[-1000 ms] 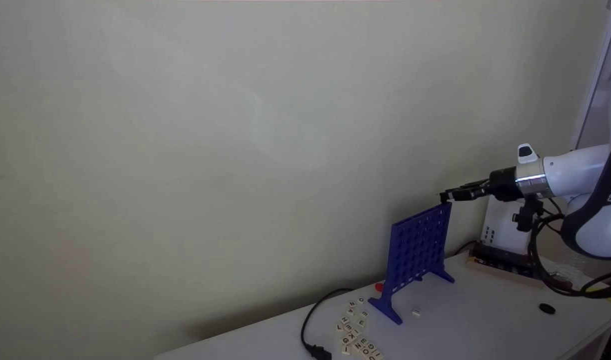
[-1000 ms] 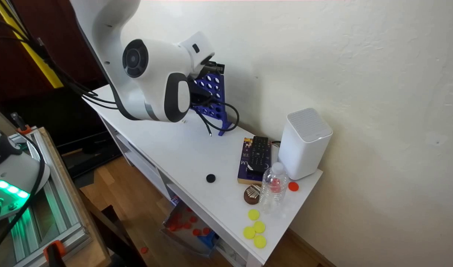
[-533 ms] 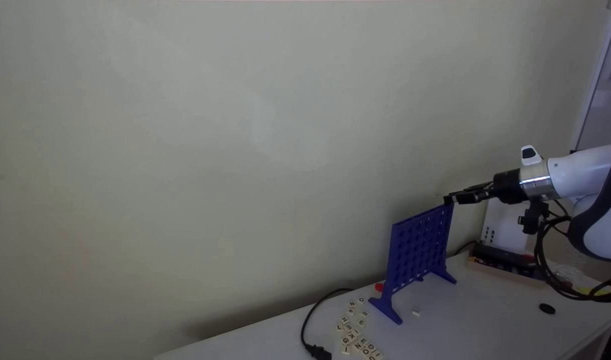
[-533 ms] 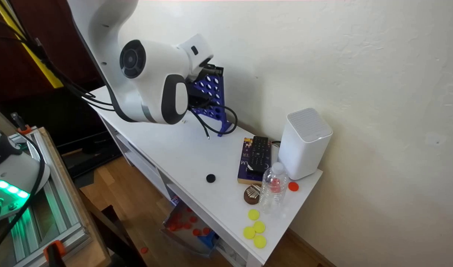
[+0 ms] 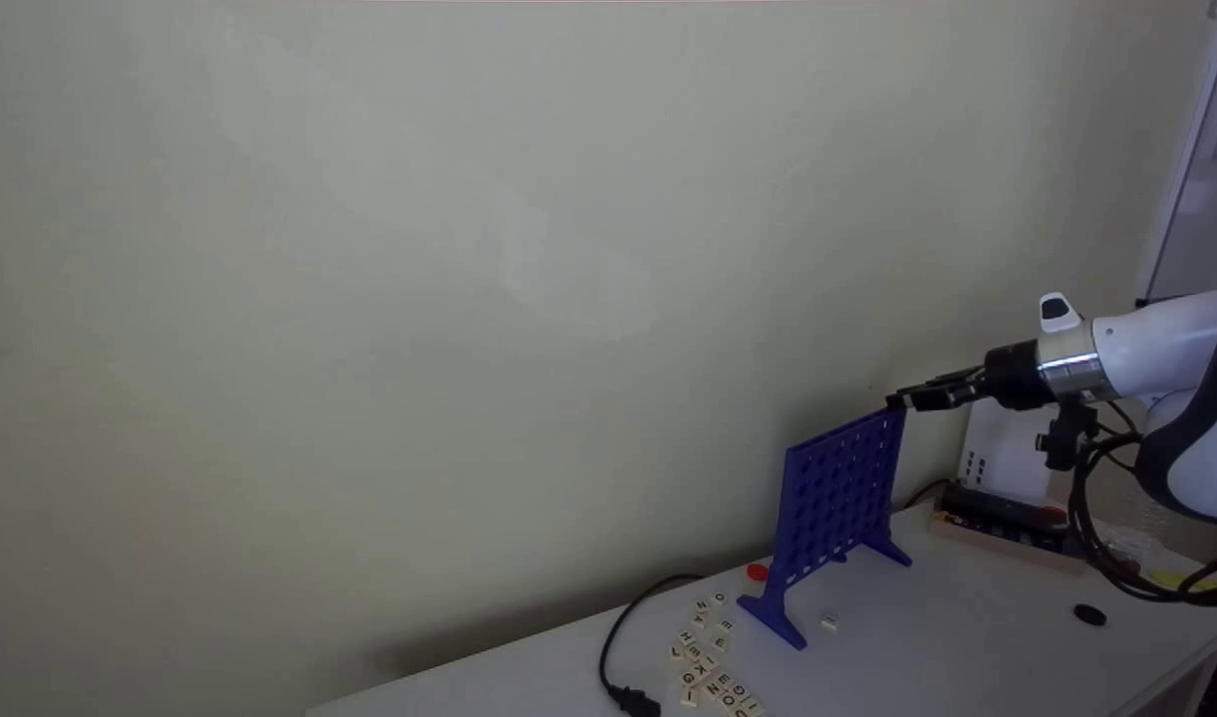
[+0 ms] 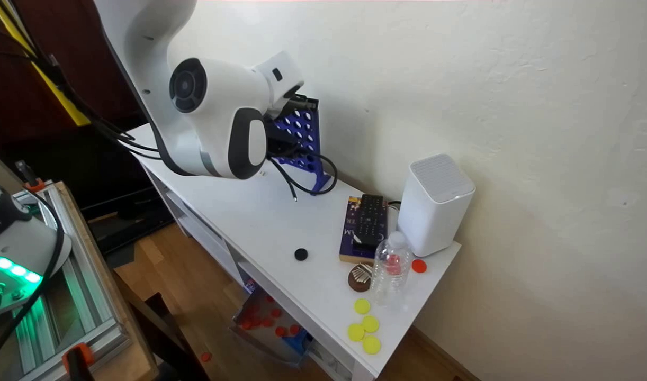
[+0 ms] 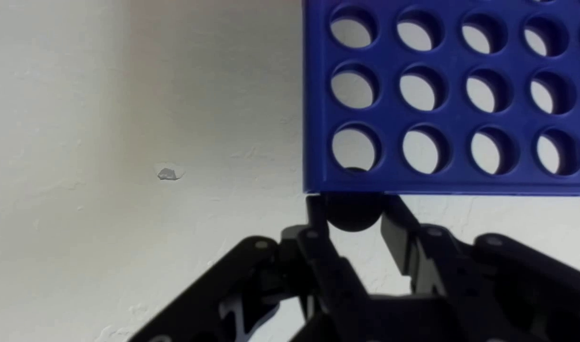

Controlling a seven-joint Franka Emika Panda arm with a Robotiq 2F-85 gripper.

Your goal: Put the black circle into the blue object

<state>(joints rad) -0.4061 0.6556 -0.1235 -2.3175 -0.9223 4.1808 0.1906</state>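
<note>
The blue grid (image 5: 840, 488) stands upright on the table near the wall. It also shows in an exterior view (image 6: 310, 129), partly behind the arm, and in the wrist view (image 7: 388, 118). My gripper (image 7: 354, 206) is at the end column of the grid's top edge, fingertips against that edge. It is shut on a black circle (image 7: 354, 219), held by its rim. Part of the disc is inside the top slot; a black sliver shows through the nearest hole. In an exterior view the gripper (image 5: 895, 400) is above the grid's far corner. Another black disc (image 6: 300, 254) lies flat on the table.
Letter tiles (image 5: 703, 662) and a black cable (image 5: 608, 637) lie near the grid. A book with a remote (image 6: 371, 219), a clear bottle (image 6: 391, 270), a white box (image 6: 437, 203) and yellow discs (image 6: 370, 324) are at one table end.
My gripper has moved slightly down and to the right in an exterior view. The blue grid has shifted slightly the same way. The disc on the table has not moved.
</note>
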